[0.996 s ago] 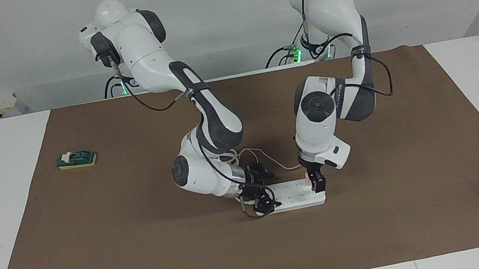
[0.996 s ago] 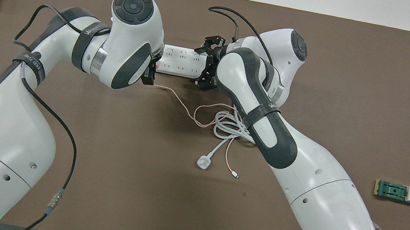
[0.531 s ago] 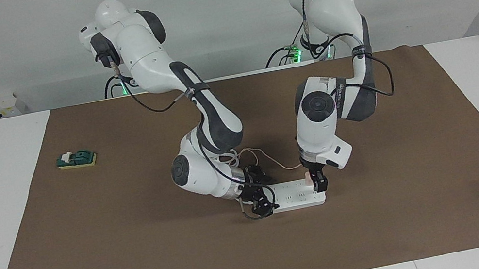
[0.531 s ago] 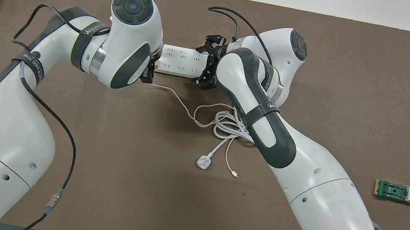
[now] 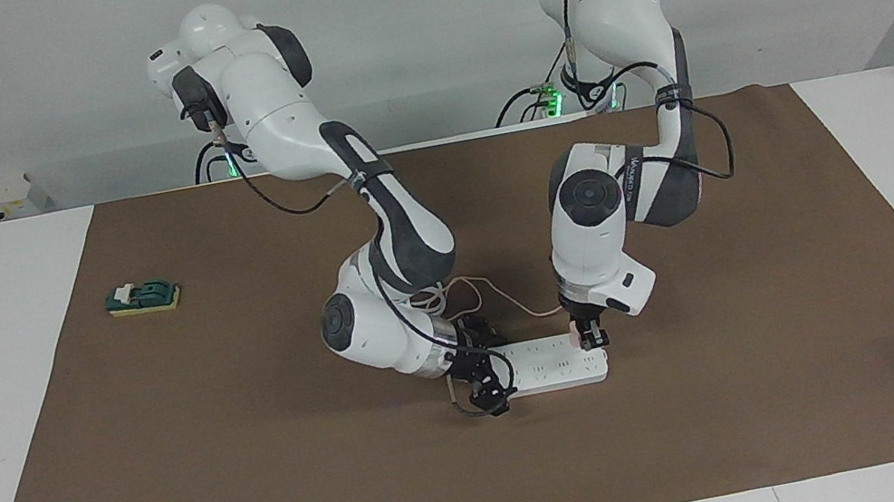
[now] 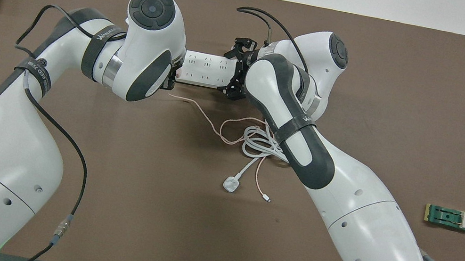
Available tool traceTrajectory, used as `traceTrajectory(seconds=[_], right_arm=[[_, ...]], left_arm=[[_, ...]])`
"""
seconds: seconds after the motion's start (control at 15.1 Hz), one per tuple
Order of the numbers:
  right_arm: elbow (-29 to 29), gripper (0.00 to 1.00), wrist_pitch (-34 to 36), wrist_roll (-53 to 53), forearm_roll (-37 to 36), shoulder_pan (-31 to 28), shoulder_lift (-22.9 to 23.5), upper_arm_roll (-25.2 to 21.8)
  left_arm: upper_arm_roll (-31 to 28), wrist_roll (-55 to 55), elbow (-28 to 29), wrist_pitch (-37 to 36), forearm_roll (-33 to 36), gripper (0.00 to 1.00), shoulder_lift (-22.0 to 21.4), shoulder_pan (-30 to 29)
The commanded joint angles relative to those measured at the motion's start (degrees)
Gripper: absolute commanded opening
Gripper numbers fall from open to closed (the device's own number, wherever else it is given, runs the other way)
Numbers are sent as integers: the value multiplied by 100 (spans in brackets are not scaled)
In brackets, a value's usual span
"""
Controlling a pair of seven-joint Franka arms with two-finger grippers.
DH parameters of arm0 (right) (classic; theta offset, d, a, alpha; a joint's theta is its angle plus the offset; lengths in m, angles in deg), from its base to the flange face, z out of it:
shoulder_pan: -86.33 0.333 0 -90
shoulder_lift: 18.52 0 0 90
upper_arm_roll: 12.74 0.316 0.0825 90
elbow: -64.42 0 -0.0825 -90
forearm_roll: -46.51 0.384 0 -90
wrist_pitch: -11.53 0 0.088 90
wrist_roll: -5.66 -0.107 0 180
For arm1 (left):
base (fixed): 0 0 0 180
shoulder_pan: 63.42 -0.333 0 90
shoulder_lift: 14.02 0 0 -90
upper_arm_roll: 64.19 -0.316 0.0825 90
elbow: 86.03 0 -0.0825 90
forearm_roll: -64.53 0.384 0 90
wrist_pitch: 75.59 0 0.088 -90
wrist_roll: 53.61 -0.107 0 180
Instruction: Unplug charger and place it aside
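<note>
While the left gripper (image 5: 592,339) pinches the pale pink charger (image 5: 579,336) at the left-arm end of the white power strip (image 5: 554,363), the facing view shows the charger sitting low on the strip, so I judge it is not yet pulled free, or only just. The right gripper (image 5: 486,391) is at the other end of the strip, its fingers open around that end, as if to hold it down. If this hold slips, the whole strip could rise together with the charger. If the left gripper pulls at an angle, the prongs could jam, or the small cube could slide out of the fingers. From above, the left arm covers the charger itself; only the power strip (image 6: 202,68) shows between the two wrists, with the right gripper (image 6: 234,73) at its end. The thin pink cable (image 6: 207,122) runs from the strip toward the robots and lies tangled with the coiled white cord (image 6: 259,142) and its white plug (image 6: 231,184). When the charger is carried aside, this cable could drag the cord along.
</note>
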Motion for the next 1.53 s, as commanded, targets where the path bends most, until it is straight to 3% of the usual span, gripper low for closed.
traceTrajectory(seconds=[0.0,0.07,0.13,0.93,1.0,1.06,1.13,1.19,1.46], right_arm=[[172,100,-19,61,-152,-37,219,4],[224,100,-27,61,-152,-28,237,4],[242,100,-27,61,-152,-28,237,4],[506,100,-71,52,-161,-2,351,-4],[471,93,-158,52,-152,16,351,-4],[428,46,-185,52,-109,16,342,4],[427,17,-185,52,-91,-2,342,13],[427,0,-186,61,-82,-11,342,13],[410,0,-194,61,-126,16,342,4]], left_arm=[[-19,10,261,152,111,13,-173,25],[-19,-7,252,169,128,2,-173,25],[-19,-7,261,213,128,0,-173,34],[-19,-16,384,398,128,0,-191,78],[-19,-16,384,398,128,0,-199,78],[-19,-16,392,398,128,0,-199,78],[-19,-16,419,398,146,0,-199,78],[-19,-16,445,398,207,0,-226,78],[-19,-42,410,328,234,0,-226,78]])
